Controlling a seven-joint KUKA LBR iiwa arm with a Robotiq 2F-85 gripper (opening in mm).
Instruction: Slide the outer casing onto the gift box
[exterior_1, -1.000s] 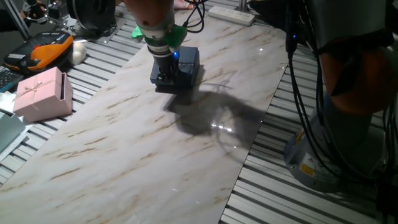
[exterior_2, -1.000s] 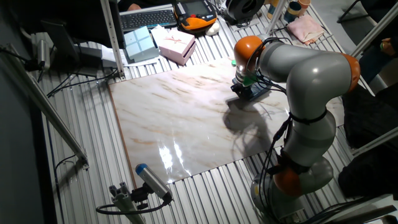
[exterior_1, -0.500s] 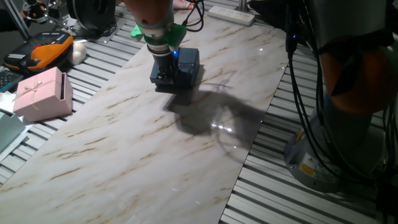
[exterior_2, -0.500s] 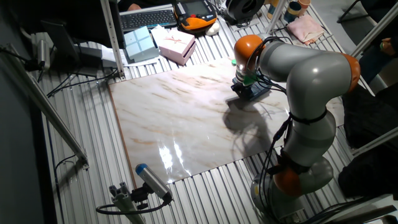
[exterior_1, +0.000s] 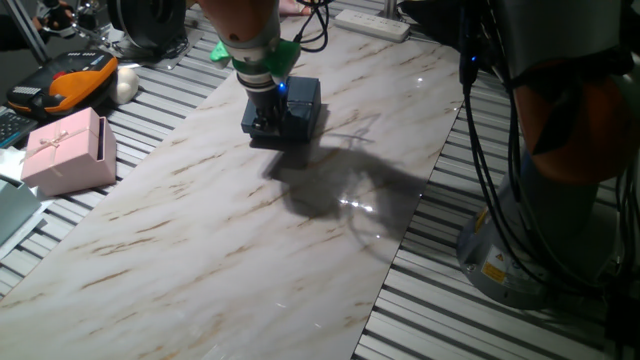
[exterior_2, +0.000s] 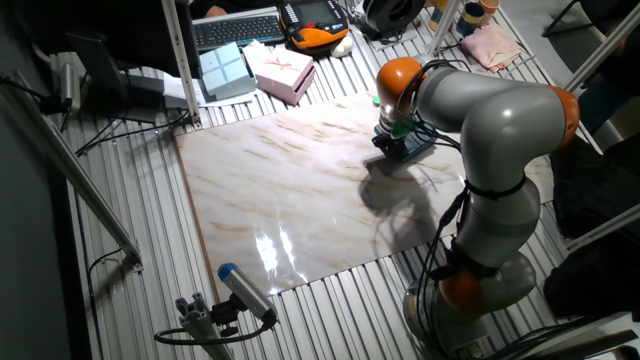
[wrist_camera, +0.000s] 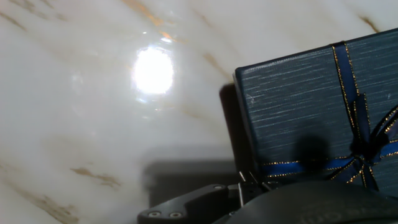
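Low over the dark navy boxes, the hand (exterior_1: 266, 122) sits at the near edge of the outer casing (exterior_1: 290, 108), on the far side of the marbled surface (exterior_1: 250, 230). Its fingers are clamped shut; the fixed views show the dark hand pressed close against the stack, and the hand view shows its body. In the hand view the outer casing (wrist_camera: 298, 106) fills the right side, its top face crossed by a dark blue, gold-edged ribbon (wrist_camera: 360, 149) tied in a bow. The gift box itself cannot be told apart from the casing in any view; it may be already inside or hidden below the hand.

From here the main risk, as I judge it, is pushing off-centre. The hand meets the casing near one edge, so a shove could twist the casing and jam it on the inner box. The polished surface could also let the whole stack slide away. The pink box (exterior_1: 68, 152) stands well apart, off the slab to one side, and is no obstacle.
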